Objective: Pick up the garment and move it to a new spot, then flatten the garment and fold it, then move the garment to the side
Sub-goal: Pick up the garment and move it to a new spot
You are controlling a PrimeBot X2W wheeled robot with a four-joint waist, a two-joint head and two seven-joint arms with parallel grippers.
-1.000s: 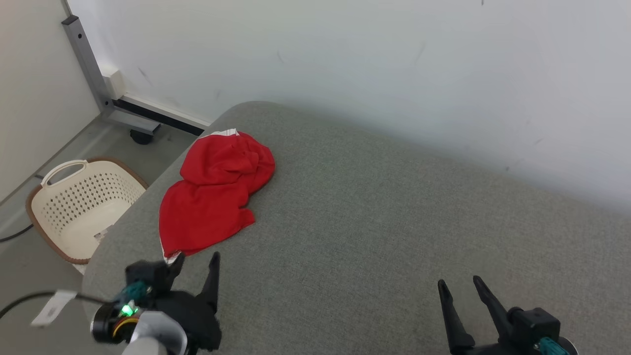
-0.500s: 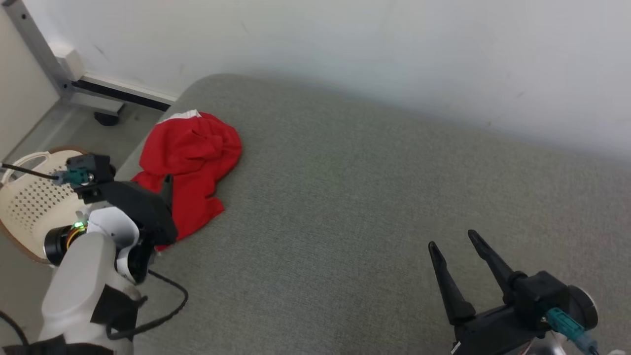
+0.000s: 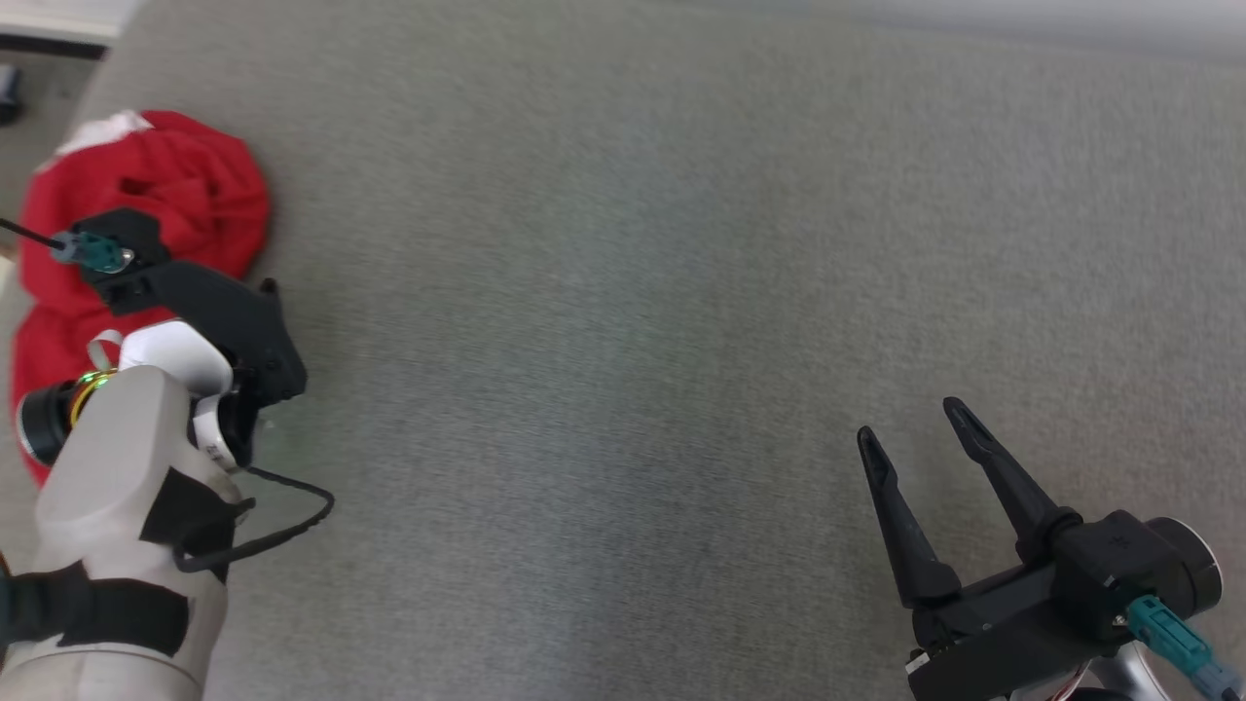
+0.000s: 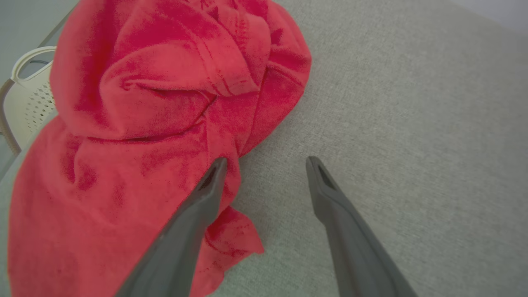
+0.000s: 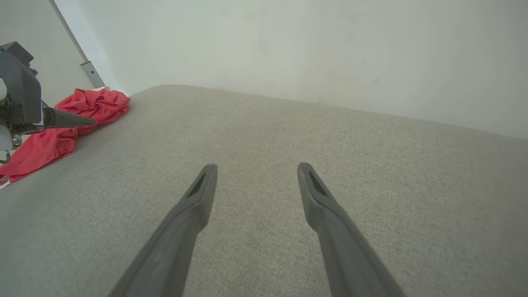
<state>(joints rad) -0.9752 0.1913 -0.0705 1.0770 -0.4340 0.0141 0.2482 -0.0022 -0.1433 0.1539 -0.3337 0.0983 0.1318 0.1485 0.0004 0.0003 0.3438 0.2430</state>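
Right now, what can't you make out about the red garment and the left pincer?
Head view: red garment just inside the left edge, partly behind the left arm.
Left wrist view: whether the left pincer touches the cloth or hovers above it; garment type unclear, bunched.
Left wrist view: basket mostly behind the garment.

Grey fabric-covered surface (image 3: 623, 292) against a pale wall (image 5: 288, 49); cream perforated basket (image 4: 35, 103) beside its edge; slanting metal post (image 5: 75, 41) at the wall.

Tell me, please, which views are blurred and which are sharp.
Head view: fairly sharp, the grey cushion shows its weave. Left wrist view: sharp, the red garment shows its folds. Right wrist view: sharp, soft even light, no glare.
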